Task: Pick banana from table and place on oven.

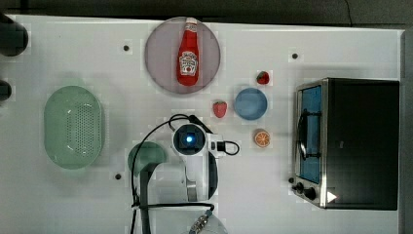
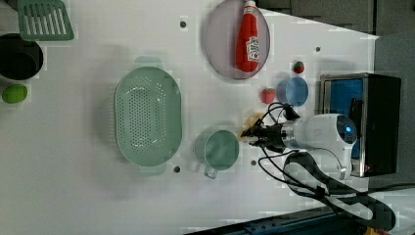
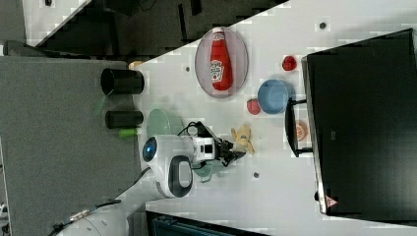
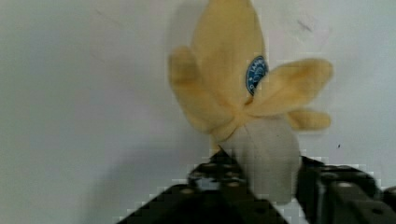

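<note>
The banana (image 4: 233, 84) is a soft pale yellow toy with its peel flaps spread, lying on the white table (image 1: 73, 48). In the wrist view my gripper (image 4: 266, 179) has a black finger on each side of the banana's pale bare end and is shut on it. The right view shows the banana (image 3: 242, 136) just ahead of the gripper (image 3: 232, 153), low over the table. In the left view the gripper (image 2: 249, 133) sits beside the green cup. The oven (image 1: 360, 141), with a black top and blue glass door, stands at the top view's right. In the top view my wrist covers the banana.
A ketchup bottle (image 1: 188, 53) lies on a grey plate (image 1: 160, 63). A blue bowl (image 1: 250, 103), two strawberries (image 1: 219, 108) and an orange slice (image 1: 262, 138) lie between the gripper and the oven. A green colander (image 1: 73, 126) and a green cup (image 1: 146, 156) are at the top view's left.
</note>
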